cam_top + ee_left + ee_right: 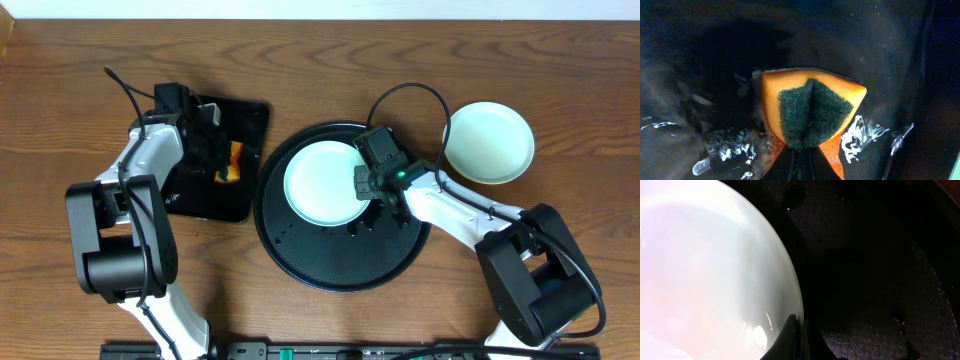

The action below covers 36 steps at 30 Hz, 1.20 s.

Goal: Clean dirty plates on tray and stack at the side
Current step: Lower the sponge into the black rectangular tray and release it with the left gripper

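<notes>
The plate point(320, 183) lies upper left on the tray point(300, 265), its right rim pinched by the closed right gripper point(362, 183), the nearer by far; the left gripper point(801, 159), clamped on the sponge point(812, 112), hangs well left over the small tray point(250, 120).

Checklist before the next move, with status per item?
1. Left gripper shut on sponge: ok.
2. Sponge at the tray plate: not ok, it is over the rectangular tray.
3. Right gripper clamped on tray plate rim: ok.
4. Tray plate lies inside round tray: ok.
5. Tray plate free of smears: cannot tell.
6. Side plate on the table, outside round tray: ok.
</notes>
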Each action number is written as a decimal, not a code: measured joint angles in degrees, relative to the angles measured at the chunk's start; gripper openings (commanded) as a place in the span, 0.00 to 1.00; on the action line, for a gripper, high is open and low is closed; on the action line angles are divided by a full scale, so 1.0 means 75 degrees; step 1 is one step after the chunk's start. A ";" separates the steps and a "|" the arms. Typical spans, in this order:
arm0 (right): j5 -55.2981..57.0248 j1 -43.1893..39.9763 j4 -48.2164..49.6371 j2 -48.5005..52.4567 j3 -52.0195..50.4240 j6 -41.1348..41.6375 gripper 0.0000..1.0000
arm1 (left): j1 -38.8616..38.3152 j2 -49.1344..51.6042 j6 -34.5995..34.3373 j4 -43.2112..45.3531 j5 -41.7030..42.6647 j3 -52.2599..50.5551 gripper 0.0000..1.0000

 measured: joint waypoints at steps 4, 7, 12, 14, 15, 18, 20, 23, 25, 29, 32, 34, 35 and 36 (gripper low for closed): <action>-0.0003 0.0000 -0.0003 0.0000 0.0003 0.0000 0.01 | -0.0038 0.0003 -0.0836 0.0015 -0.0819 0.0003 0.08; 0.0000 0.0000 -0.0003 0.0000 0.0003 0.0000 0.01 | -0.0090 0.0003 -0.1539 -0.0064 -0.1341 0.0026 0.08; 0.0000 0.0000 -0.0003 0.0000 0.0003 0.0000 0.01 | -0.0102 0.0003 -0.2072 -0.0146 -0.1734 0.0052 0.08; 0.0000 0.0000 -0.0003 0.0000 0.0003 0.0000 0.01 | -0.0105 0.0003 -0.2259 -0.0149 -0.1851 0.0055 0.08; -0.0003 0.0000 -0.0003 0.0000 0.0003 0.0000 0.01 | -0.0105 0.0003 -0.2355 -0.0152 -0.1941 0.0055 0.10; 0.0000 0.0000 -0.0003 0.0000 0.0003 0.0000 0.01 | -0.0099 0.0003 -0.2582 -0.0172 -0.2381 0.0061 0.16; 0.0000 0.0000 -0.0003 0.0000 0.0003 0.0000 0.01 | -0.0099 0.0003 -0.2667 -0.0195 -0.2643 0.0061 0.16; -0.0003 0.0000 -0.0003 0.0000 0.0003 0.0000 0.01 | -0.0099 0.0003 -0.2777 -0.0221 -0.2981 0.0064 0.17; 0.0000 0.0000 -0.0003 0.0000 0.0003 0.0000 0.01 | -0.0093 0.0003 -0.2815 -0.0233 -0.3089 0.0064 0.13; -0.0003 0.0000 -0.0003 0.0000 0.0003 0.0000 0.01 | -0.0079 0.0003 -0.2623 -0.0192 -0.2879 0.0064 0.08; 0.0000 0.0000 -0.0003 0.0000 0.0003 0.0000 0.01 | 0.0012 0.0003 -0.2203 -0.0149 -0.2480 0.0064 0.08; -0.0003 0.0000 -0.0003 0.0000 0.0003 0.0000 0.01 | 0.0082 0.0003 -0.1813 -0.0090 -0.2066 0.0064 0.08; -0.0003 0.0000 -0.0003 0.0000 0.0003 0.0000 0.01 | 0.0087 0.0003 -0.1623 -0.0055 -0.1845 0.0064 0.08; 0.0000 0.0000 -0.0003 0.0000 0.0003 0.0000 0.01 | 0.0073 0.0003 -0.1451 -0.0032 -0.1638 0.0064 0.08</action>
